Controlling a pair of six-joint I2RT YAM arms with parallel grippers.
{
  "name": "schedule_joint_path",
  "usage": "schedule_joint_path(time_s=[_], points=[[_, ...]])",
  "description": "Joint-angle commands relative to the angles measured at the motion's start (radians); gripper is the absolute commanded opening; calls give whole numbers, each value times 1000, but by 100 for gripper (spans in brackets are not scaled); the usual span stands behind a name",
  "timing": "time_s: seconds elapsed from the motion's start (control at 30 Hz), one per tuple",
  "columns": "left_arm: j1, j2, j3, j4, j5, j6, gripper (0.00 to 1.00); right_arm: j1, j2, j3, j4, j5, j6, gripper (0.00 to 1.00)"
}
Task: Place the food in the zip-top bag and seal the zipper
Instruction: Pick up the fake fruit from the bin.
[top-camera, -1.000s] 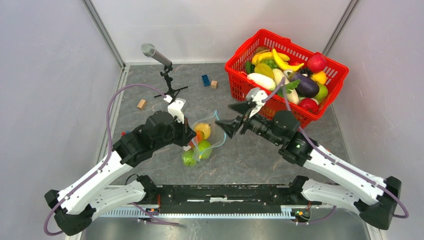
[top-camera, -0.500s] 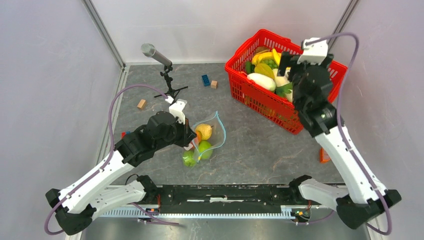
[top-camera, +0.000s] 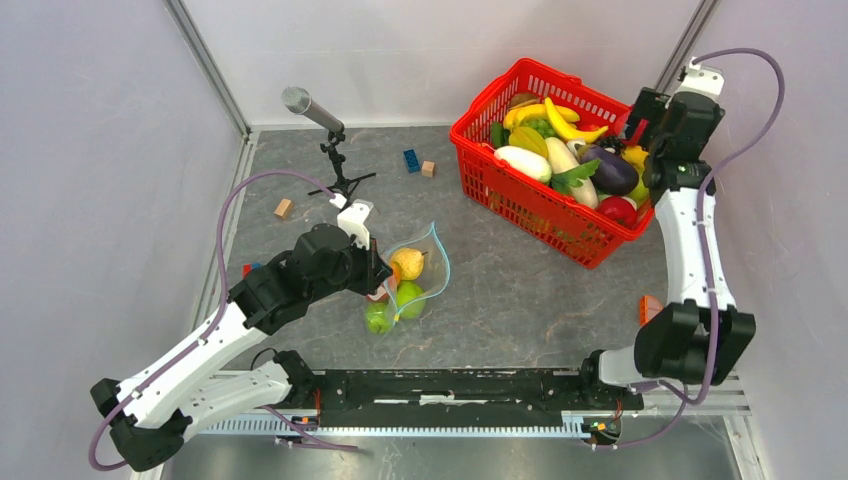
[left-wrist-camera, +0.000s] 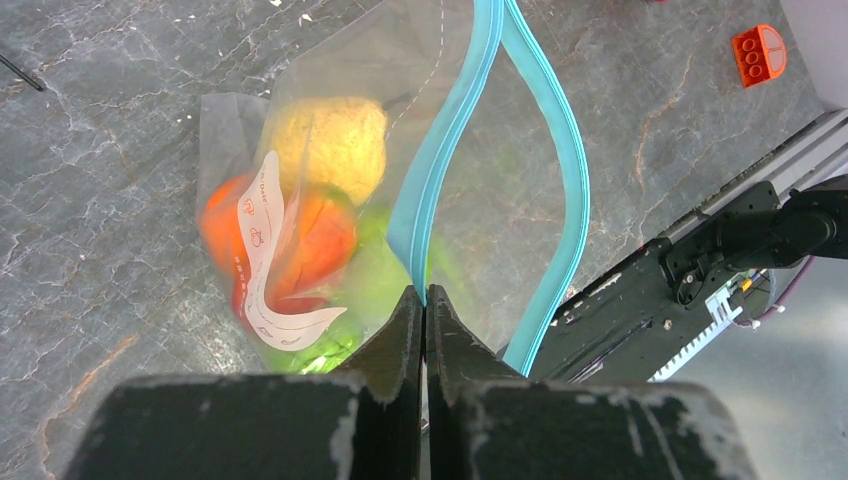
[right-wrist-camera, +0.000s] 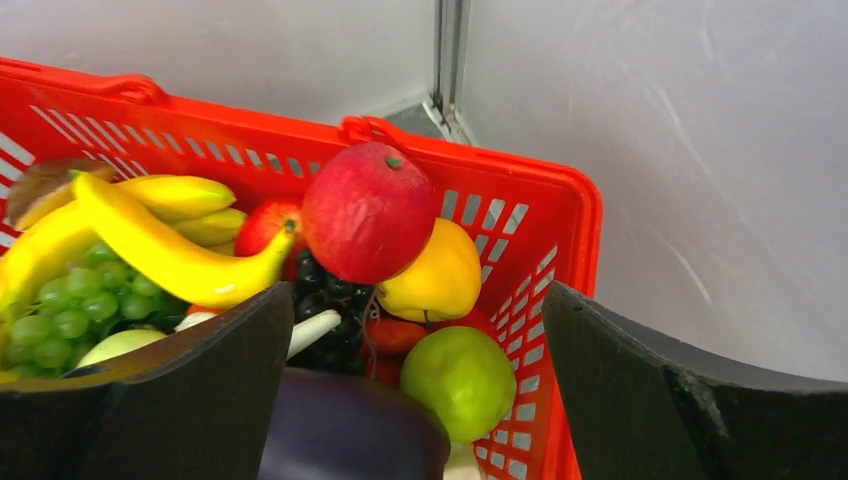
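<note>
The clear zip-top bag (top-camera: 428, 262) lies on the grey table, its mouth open. It holds a yellow fruit (left-wrist-camera: 330, 140), an orange (left-wrist-camera: 310, 235) and green round fruits (left-wrist-camera: 385, 290). My left gripper (left-wrist-camera: 424, 300) is shut on the near side of the light blue zipper (left-wrist-camera: 440, 170); it sits at the bag's left edge in the top view (top-camera: 380, 280). My right gripper (right-wrist-camera: 420, 290) is wide open and empty, hovering over the right end of the red basket (right-wrist-camera: 560, 190), above a red apple (right-wrist-camera: 368, 210), a yellow fruit (right-wrist-camera: 430, 275) and a green apple (right-wrist-camera: 458, 380). In the top view the right gripper (top-camera: 648, 135) is over the basket's far right corner.
The red mesh basket (top-camera: 540, 212) holds bananas (right-wrist-camera: 170, 255), grapes (right-wrist-camera: 60, 310), an eggplant (right-wrist-camera: 350, 435) and more. A microphone on a stand (top-camera: 310, 108), a blue brick (top-camera: 411, 160), two wooden blocks (top-camera: 283, 208) and an orange brick (top-camera: 648, 308) sit on the table.
My right arm swung from beside the bag's mouth up and right to the basket's far right end. My left gripper kept its hold on the zipper; the bag stayed in place.
</note>
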Motion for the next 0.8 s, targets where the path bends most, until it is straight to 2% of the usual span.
schedule_joint_path(time_s=[0.0, 0.1, 0.2, 0.37, 0.7, 0.77], points=[[5, -11, -3, 21, -12, -16, 2, -60, 61, 18, 69, -166, 91, 98], [5, -2, -2, 20, -6, -12, 2, -86, 112, 27, 90, -214, 115, 98], [5, -2, -3, 19, -12, -11, 2, -124, 118, -29, 188, -299, 189, 98], [5, -12, -8, 23, -27, -23, 2, -127, 150, -19, 192, -215, 218, 98], [5, -18, -7, 18, -35, -21, 2, -132, 319, 64, 257, -359, 283, 97], [5, -23, -9, 18, -39, -21, 2, -131, 350, 83, 263, -351, 294, 91]])
